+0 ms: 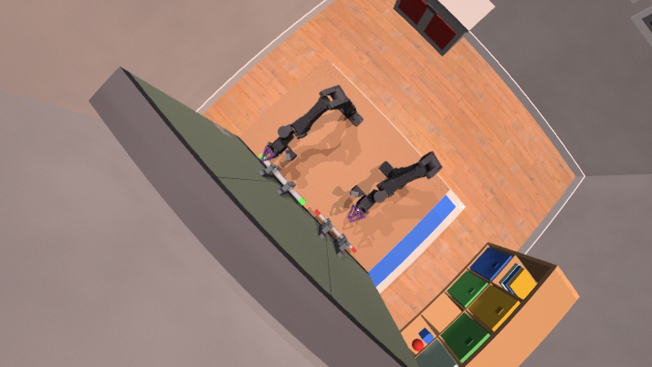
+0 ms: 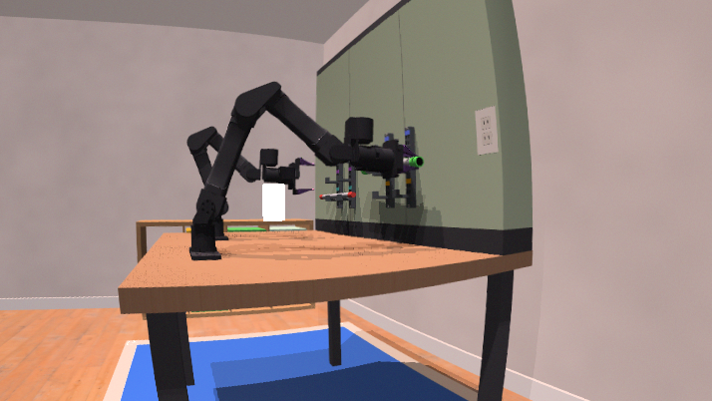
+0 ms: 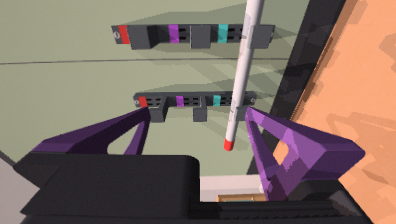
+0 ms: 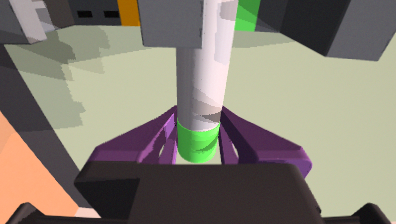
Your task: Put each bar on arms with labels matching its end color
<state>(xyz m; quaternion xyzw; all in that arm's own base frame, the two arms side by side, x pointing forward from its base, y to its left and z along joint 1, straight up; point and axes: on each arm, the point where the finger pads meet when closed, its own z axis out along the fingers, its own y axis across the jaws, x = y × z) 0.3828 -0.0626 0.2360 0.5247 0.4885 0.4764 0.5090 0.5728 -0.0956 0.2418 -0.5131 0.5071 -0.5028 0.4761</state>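
Observation:
The red-ended bar lies across the left rack, on its lowest arms, under teal labels. My left gripper is open, empty, and stands off that rack. My right gripper is shut on one end of the green-ended bar. This bar runs across the right rack at its middle arms, behind an arm tip and beside a green label. Whether it bears on both arms is hidden.
The green panel stands behind both racks. The table lies below both arms. The inner ends of the two bars are close together in the top view. A shelf of bins stands off the table.

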